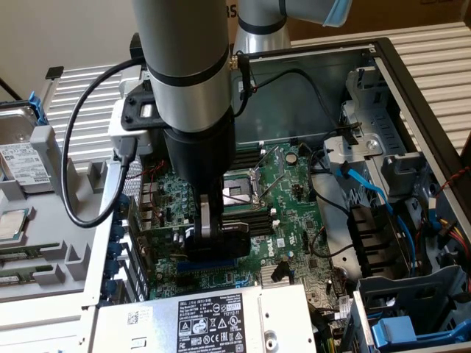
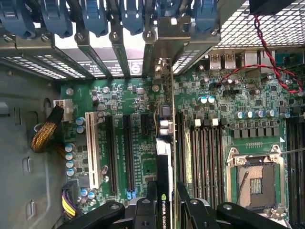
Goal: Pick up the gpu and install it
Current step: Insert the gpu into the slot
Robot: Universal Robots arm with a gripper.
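The fingers point(image 2: 151, 198) are closed partway on the gpu point(image 2: 165, 157), which stands upright over the motherboard point(image 2: 119, 100) slots. It looks light, stiff and fragile, and is best gripped by its cooler and board edge.

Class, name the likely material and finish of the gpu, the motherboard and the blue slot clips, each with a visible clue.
gpu: thin green circuit-board laminate, edge-on, with a matte black cooler, probably plastic.
motherboard: green lacquered laminate, shiny solder points.
blue slot clips: smooth moulded plastic, judging by soft highlights.

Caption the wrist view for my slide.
Pincer grips the gpu upright, edge-on, over the motherboard among its expansion slots.
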